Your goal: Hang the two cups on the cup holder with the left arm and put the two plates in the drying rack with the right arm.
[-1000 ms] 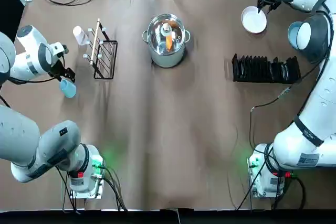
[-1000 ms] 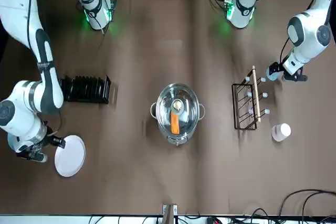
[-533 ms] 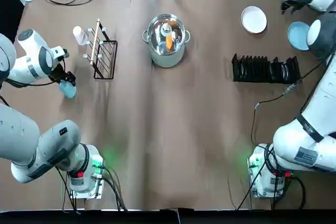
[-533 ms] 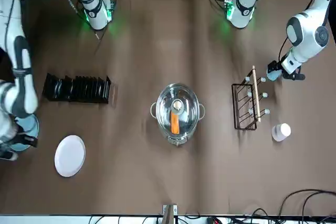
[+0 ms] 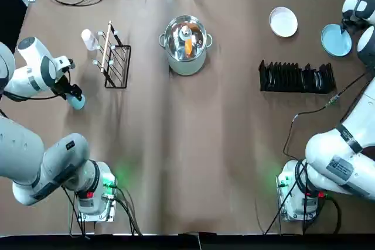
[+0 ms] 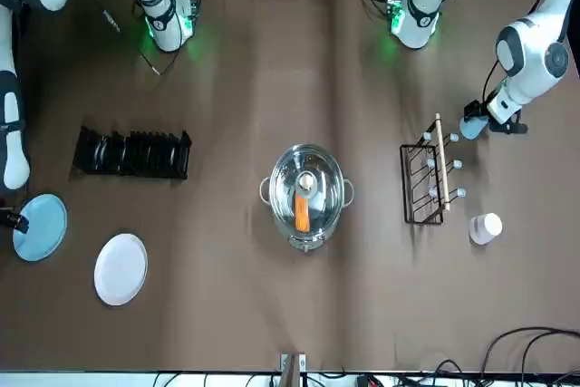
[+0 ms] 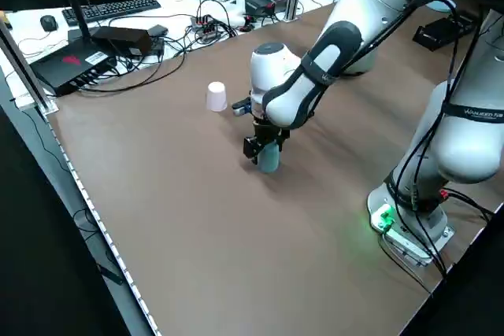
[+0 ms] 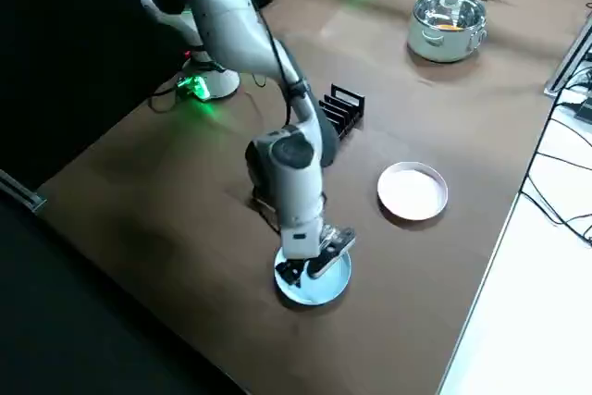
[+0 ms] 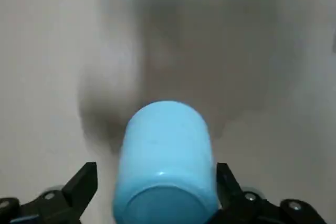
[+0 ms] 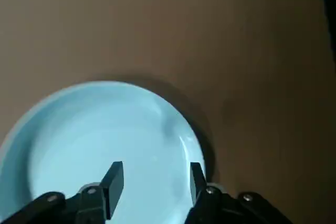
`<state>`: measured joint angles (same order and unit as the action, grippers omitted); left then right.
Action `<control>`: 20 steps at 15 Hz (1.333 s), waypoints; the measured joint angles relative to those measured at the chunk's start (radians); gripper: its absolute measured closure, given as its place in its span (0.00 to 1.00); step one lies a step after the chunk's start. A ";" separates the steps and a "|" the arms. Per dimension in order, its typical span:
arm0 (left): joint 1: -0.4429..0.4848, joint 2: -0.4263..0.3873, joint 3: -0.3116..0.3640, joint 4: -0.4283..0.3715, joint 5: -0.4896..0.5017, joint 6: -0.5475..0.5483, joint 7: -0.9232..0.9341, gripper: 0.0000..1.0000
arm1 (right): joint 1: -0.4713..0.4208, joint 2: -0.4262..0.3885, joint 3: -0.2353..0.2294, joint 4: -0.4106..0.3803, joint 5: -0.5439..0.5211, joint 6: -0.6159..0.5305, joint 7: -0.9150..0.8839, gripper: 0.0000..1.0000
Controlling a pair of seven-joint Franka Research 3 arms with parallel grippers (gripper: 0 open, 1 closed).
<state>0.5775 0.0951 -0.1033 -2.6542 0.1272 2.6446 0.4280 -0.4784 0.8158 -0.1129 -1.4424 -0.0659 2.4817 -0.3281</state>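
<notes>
We find the light blue cup [image 9: 165, 166] on the worktop [image 5: 193, 144], well apart from the cup holder [image 5: 114, 57]; the left hand [image 9: 157, 192] straddles it, fingers spread, seemingly not yet touching. The whitish cup [image 5: 89, 39] stands just beside the holder. The right hand [image 10: 153, 182], unclenched, hovers over the light blue plate [image 10: 94, 145]; the white plate [image 5: 283, 21] lies near the drying rack [image 5: 297, 78].
</notes>
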 joint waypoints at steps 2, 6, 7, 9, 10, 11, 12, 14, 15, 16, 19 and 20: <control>0.013 0.001 0.000 0.000 0.010 0.000 0.003 0.07 | -0.025 0.017 0.001 0.002 0.014 0.000 0.001 0.42; 0.013 -0.001 -0.002 0.002 0.010 0.001 0.004 0.28 | -0.042 0.022 0.002 0.005 0.075 -0.008 0.003 0.45; 0.013 -0.001 -0.003 0.003 0.010 0.002 0.004 0.29 | -0.045 0.024 0.002 0.005 0.084 -0.012 0.003 0.45; 0.012 -0.001 -0.007 0.009 0.010 0.003 0.003 0.32 | -0.052 0.031 0.003 0.005 0.099 -0.019 0.003 0.46; 0.012 -0.001 -0.009 0.016 0.010 0.003 0.001 0.32 | -0.057 0.036 0.003 0.005 0.106 -0.019 0.003 0.46; 0.012 -0.002 -0.019 0.045 0.010 -0.007 -0.005 0.32 | -0.068 0.041 0.003 0.005 0.110 -0.019 0.003 0.47; 0.012 -0.003 -0.030 0.074 0.010 -0.039 -0.014 0.32 | -0.071 0.042 0.003 0.005 0.112 -0.019 0.004 0.48; 0.012 -0.008 -0.067 0.164 0.010 -0.155 -0.050 0.32 | -0.075 0.046 0.003 0.004 0.125 -0.019 0.004 0.52; 0.012 -0.011 -0.091 0.219 0.010 -0.227 -0.077 0.32 | -0.079 0.052 0.003 0.004 0.134 -0.019 0.004 0.56; 0.011 -0.015 -0.117 0.274 0.010 -0.300 -0.104 0.32 | -0.083 0.059 0.003 0.004 0.144 -0.018 0.004 0.56; 0.010 -0.023 -0.197 0.422 0.010 -0.478 -0.179 0.32 | -0.091 0.065 0.005 0.006 0.165 -0.013 0.004 0.70; 0.010 -0.024 -0.218 0.463 0.010 -0.526 -0.196 0.32 | -0.093 0.065 0.004 0.006 0.175 -0.013 0.005 0.80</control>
<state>0.5874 0.0715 -0.3211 -2.1916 0.1373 2.1183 0.2325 -0.5714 0.8805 -0.1086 -1.4362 0.1091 2.4691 -0.3231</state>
